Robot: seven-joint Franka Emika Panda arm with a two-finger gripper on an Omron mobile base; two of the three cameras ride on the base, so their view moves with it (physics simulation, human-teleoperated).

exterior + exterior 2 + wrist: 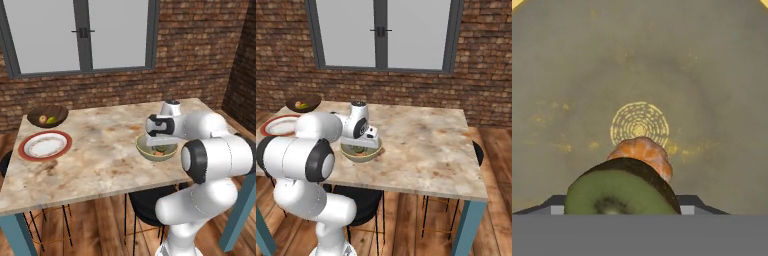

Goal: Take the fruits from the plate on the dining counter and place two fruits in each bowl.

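Kiwi point(619, 192) sits right at the jaws, low inside pale bowl point(143, 150) — orange fruit point(643, 152) just beyond; grip state cannot be told.

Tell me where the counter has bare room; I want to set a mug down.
The beige marbled counter is bare right of the pale beige-green bowl, and between it and the red-rimmed white plate. The far left corner is crowded: plate and dark brown wooden bowl sit close together.
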